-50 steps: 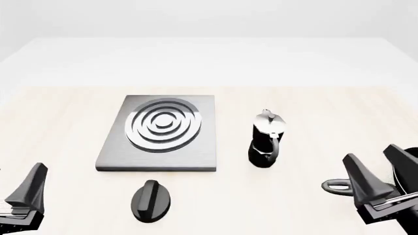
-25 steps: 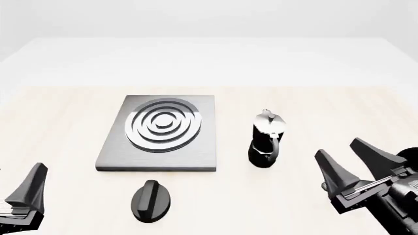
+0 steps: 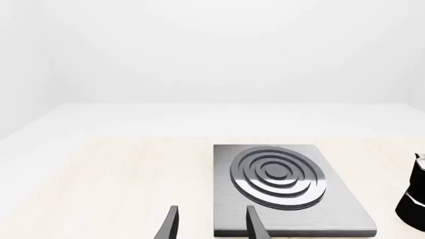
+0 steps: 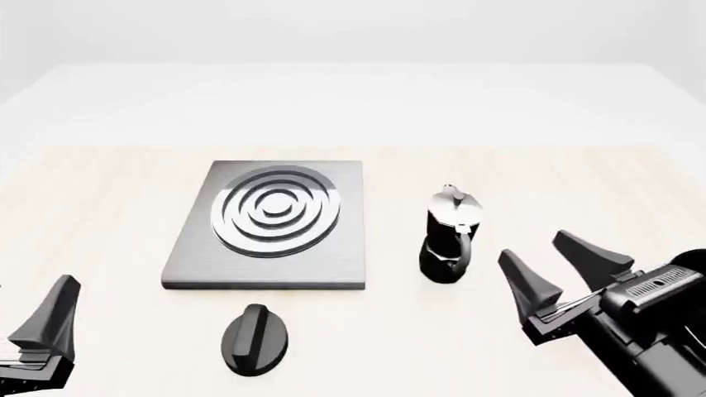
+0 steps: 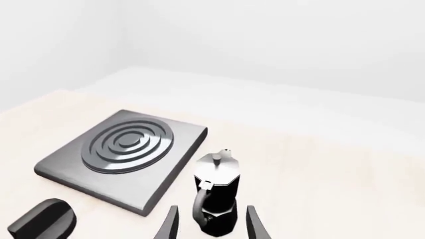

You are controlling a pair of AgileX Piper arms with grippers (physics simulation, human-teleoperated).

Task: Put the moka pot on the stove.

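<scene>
The moka pot (image 4: 449,236), black with a silver lid, stands upright on the table just right of the stove (image 4: 337,248), a grey plate with silver rings. My right gripper (image 4: 537,248) is open to the right of the pot and a little nearer, not touching it. In the right wrist view the moka pot (image 5: 216,199) stands straight ahead of the open right gripper (image 5: 212,211), its handle turned towards the camera. My left gripper (image 3: 211,214) is open and empty at the near left, short of the stove (image 3: 332,209). One of its fingers (image 4: 53,318) shows in the front view.
A black oval knob (image 4: 256,337) lies on the table in front of the stove's near edge, also seen as the knob (image 5: 43,219) in the right wrist view. The light wooden tabletop (image 4: 111,215) stretches to both sides.
My right gripper has moved left and forward, closing in on the moka pot. A curved black handle seen near it a second ago no longer shows. The left arm has not moved.
</scene>
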